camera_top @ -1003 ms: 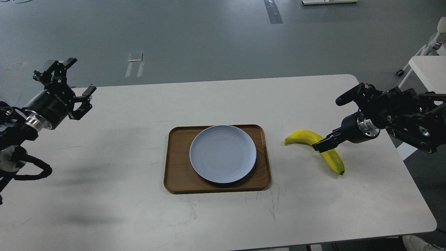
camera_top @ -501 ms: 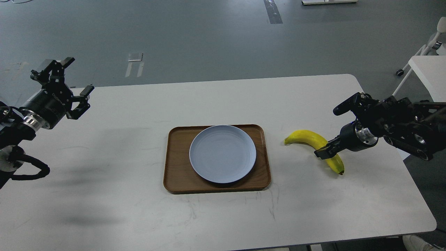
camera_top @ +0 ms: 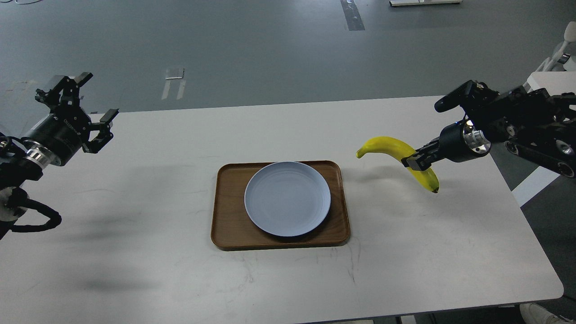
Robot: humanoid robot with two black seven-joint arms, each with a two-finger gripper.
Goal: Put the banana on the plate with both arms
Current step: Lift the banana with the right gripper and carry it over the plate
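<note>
From my station I counted two arms, one plate, one tray, one banana and one table. Far to the left, my left gripper (camera_top: 87, 105) hung over the table's (camera_top: 148, 270) left edge with its two fingers spread wide apart and nothing between them; every other thing lay well off to its right. Next came the brown wooden tray (camera_top: 229, 225), flat on the white table, roughly midway between my two claws. The round pale blue-grey plate (camera_top: 287, 199) sat on that tray, filling most of its width, bare and matte. To the right of the tray, my right gripper (camera_top: 413, 160) had its fingers clamped on the banana (camera_top: 389, 146), gripping it a little past the middle of its length, toward the dark tip. The banana was off the table, in the air, with its shadow on the tabletop below it. From the claw its greenish stem end reached left toward the tray, and its dark tip hung down and slightly right of the claw. It was a single curved fruit, bright yellow, smooth and unmarked, arched upward. The plate lay below and left of that claw, well apart from the banana
</note>
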